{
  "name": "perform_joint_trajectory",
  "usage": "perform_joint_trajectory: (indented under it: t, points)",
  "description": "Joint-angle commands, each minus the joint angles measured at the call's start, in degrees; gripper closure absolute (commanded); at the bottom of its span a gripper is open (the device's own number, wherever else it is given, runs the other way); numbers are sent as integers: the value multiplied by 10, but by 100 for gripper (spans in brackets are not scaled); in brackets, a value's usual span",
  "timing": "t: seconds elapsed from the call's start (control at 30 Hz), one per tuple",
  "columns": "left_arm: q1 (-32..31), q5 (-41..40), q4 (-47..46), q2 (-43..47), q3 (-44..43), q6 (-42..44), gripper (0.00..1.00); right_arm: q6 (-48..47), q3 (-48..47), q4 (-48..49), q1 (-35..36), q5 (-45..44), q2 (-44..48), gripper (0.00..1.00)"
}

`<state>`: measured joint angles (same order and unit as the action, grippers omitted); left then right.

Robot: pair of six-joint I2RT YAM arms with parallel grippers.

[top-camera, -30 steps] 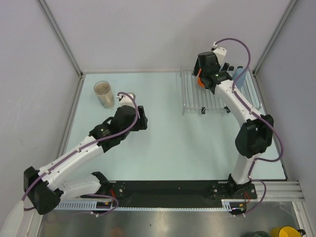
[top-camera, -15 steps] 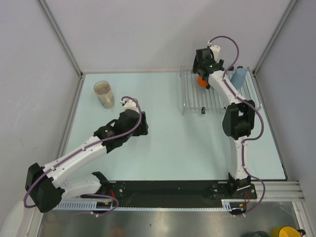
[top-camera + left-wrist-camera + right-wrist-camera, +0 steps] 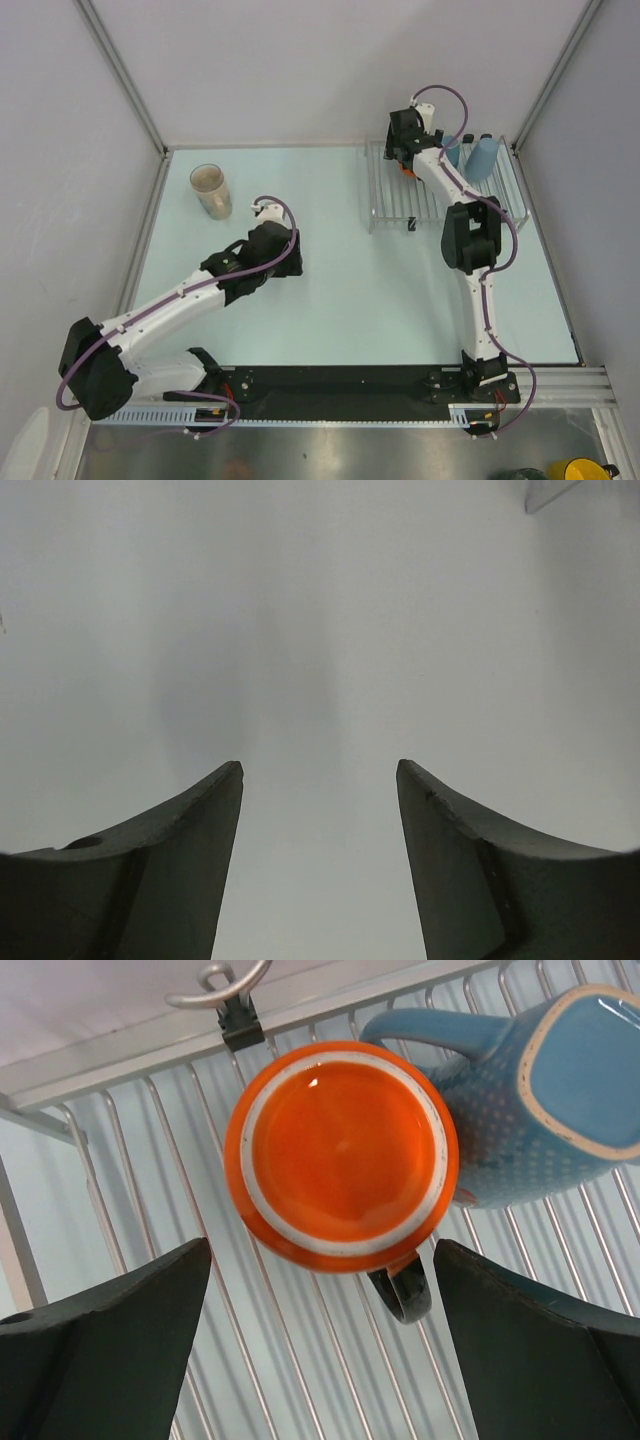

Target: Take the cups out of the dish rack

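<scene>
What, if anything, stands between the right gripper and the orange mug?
Nothing visible. The open right gripper hangs directly over the orange mug, though the teal-blue mug sits close beside it.

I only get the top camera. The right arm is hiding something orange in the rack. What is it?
Observer: An orange mug, round with a white ring, sitting on the rack rods.
Operator: Are the jaws holding it?
Observer: No. The right jaws are open and gripping nothing.
Operator: Does it have a handle?
Observer: Yes, a dark handle, sticking out close to one jaw.
</scene>
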<state>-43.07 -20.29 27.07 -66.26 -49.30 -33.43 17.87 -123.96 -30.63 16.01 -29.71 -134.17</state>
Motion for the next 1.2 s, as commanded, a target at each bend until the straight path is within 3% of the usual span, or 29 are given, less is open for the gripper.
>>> perform_joint_trajectory:
  t: [0.0,0.43,0.6,0.7,0.8,0.83,1.0,1.03,1.17]
  points:
    - [-3,7,-21,-6,-27,9,32,-20,-40,37,-2,-25,-13,0]
    - [-3,41,-21,-22,-34,1,32,-25,-50,61,-12,-63,-64,0]
    - [-3,39,-21,-33,-38,6,32,-10,-46,67,-26,-29,-73,0]
    - [-3,41,-22,-40,-39,5,32,-6,-44,67,-30,-12,-76,5]
    - [-3,41,-24,-44,-41,4,32,-5,-30,73,-32,-7,-72,31]
    - [-3,41,-23,-46,-42,4,32,-6,-26,74,-31,-9,-68,44]
    - [-3,39,-25,-47,-43,5,32,-7,9,84,-34,-21,-55,82]
    - [-3,39,-25,-48,-42,6,32,-6,13,85,-34,-23,-52,98]
    - [-3,41,-28,-47,-39,4,32,-5,35,91,-32,-29,-34,100]
